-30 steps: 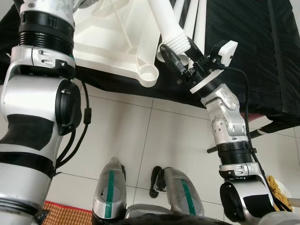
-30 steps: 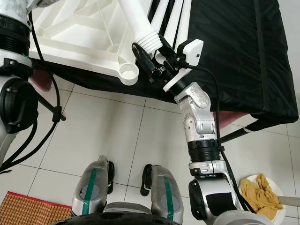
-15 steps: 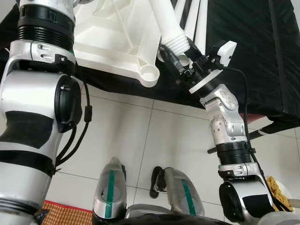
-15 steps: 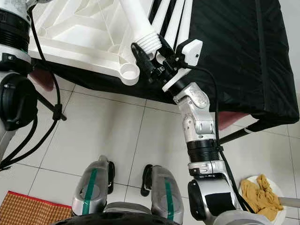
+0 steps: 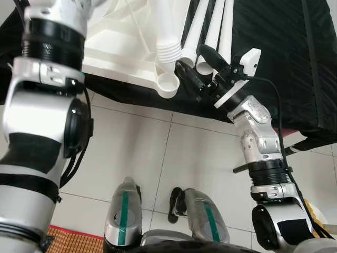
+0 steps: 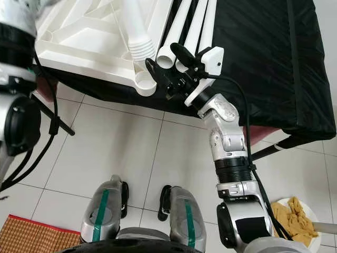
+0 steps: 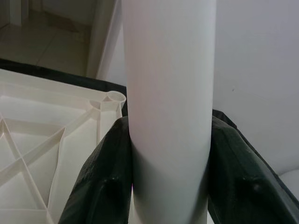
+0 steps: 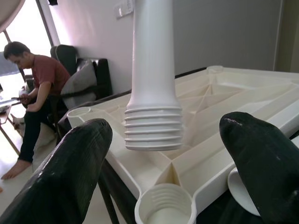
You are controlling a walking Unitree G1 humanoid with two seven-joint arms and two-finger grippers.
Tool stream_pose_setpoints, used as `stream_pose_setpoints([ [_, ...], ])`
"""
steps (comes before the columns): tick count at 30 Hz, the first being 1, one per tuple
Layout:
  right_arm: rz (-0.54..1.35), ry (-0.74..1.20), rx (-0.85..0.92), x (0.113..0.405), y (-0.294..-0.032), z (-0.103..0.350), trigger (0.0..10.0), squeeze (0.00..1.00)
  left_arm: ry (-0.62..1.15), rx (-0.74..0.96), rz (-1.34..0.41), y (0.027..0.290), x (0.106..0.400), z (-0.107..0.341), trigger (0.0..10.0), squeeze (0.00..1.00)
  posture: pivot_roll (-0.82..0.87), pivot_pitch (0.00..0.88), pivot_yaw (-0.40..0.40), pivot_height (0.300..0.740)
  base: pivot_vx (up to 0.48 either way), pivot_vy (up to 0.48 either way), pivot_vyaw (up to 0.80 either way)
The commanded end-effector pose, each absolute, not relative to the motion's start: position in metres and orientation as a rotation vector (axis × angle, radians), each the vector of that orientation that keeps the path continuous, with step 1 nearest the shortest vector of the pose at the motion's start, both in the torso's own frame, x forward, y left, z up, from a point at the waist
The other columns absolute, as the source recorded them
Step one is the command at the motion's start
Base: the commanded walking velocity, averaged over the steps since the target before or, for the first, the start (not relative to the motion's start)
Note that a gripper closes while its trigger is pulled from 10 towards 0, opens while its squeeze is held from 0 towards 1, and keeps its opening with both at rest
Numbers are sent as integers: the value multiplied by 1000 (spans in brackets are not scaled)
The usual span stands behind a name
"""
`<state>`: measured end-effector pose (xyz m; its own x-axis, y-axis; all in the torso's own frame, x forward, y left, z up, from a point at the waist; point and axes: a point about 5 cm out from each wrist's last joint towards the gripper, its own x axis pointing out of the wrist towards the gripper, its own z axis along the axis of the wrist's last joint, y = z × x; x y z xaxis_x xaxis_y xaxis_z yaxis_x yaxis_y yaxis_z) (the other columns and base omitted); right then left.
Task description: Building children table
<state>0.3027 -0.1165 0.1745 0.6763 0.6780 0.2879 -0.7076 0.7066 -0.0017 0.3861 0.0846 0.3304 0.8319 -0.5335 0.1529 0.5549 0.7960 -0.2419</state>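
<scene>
Leg (image 8: 153,79) clamped in left gripper (image 7: 168,186), threaded end hovering above corner socket (image 8: 164,206) of upturned top (image 5: 124,47); not yet screwed. Right gripper (image 5: 202,66) wide open, empty, beside socket. Spare legs (image 5: 213,26) lying alongside.

Pale tiled floor (image 5: 152,142), grey wall (image 8: 224,32), a person (image 8: 35,88) seated on a dark sofa (image 8: 88,77).

A black cloth (image 6: 263,63) covers the bench. On the tiled floor (image 6: 131,153) below it: a woven mat (image 6: 31,232) and a plate (image 6: 295,219). A person (image 8: 35,88) sits on a sofa (image 8: 88,77) beyond.
</scene>
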Motion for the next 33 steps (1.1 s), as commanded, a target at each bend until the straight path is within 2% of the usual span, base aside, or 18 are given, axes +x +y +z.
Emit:
stream_pose_setpoints([
  [1,801,-254,77,303,-114,178,10000,0,-190,-223,-861,68,370,343,10000,0,43,0,-41,740,0,0,0],
  [12,797,-295,64,310,-107,215,10000,0,-286,-44,-869,49,348,332,10000,0,50,0,-59,740,0,0,0],
  [21,809,-294,29,315,-102,229,10000,0,-314,26,-878,38,338,322,10000,0,52,4,-76,740,0,0,0],
  [33,757,-204,67,330,-88,237,10000,0,-325,69,-899,36,331,315,10000,0,54,4,-77,740,0,0,0],
])
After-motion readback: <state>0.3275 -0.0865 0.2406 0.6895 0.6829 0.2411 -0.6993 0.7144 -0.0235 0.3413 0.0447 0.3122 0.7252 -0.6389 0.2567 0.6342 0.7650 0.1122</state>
